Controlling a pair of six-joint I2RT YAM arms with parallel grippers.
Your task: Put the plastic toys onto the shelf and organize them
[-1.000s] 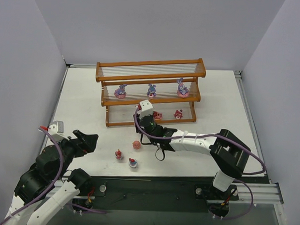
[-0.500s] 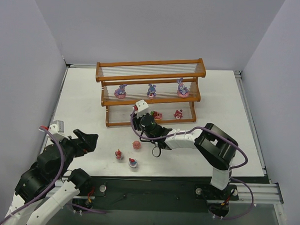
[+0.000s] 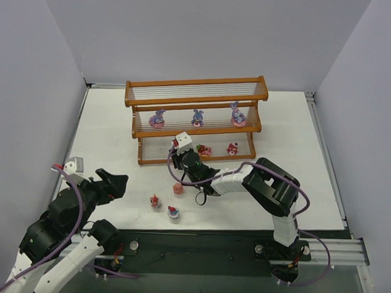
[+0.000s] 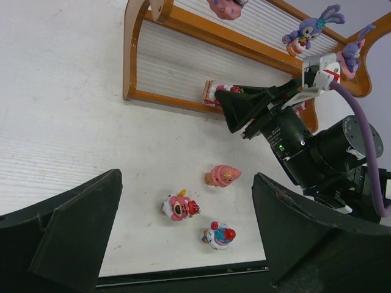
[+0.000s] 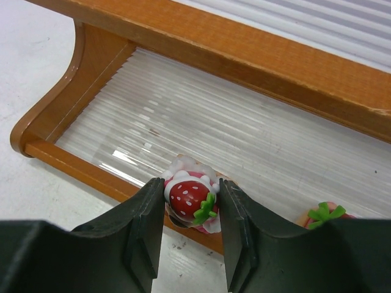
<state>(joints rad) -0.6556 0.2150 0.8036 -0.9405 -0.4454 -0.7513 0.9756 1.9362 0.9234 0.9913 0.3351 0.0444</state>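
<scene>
The shelf [image 3: 198, 82] stands at the back of the table, with three purple bunnies [image 3: 197, 117] on its middle tier and two red toys [image 3: 232, 148] on the bottom tier. My right gripper [image 5: 190, 186] is shut on a strawberry-topped cake toy [image 5: 185, 196], holding it at the front rail [image 5: 79, 162] of the bottom tier, left of another strawberry toy [image 5: 324, 215]. Three toys lie on the table: a pink one [image 4: 223, 175], a pink-and-red one [image 4: 178, 206] and a blue-and-red one [image 4: 220, 235]. My left gripper [image 4: 186, 183] hangs open to the left of them, holding nothing.
Grey walls close in the table [image 3: 106, 137] on the left, back and right. The right arm [image 3: 271, 188] stretches low across the table in front of the shelf. The black base rail [image 3: 198, 246] runs along the near edge.
The right gripper has shifted a little left along the bottom tier's front, still holding the cake toy, and its elbow has swung left. The left arm has not moved.
</scene>
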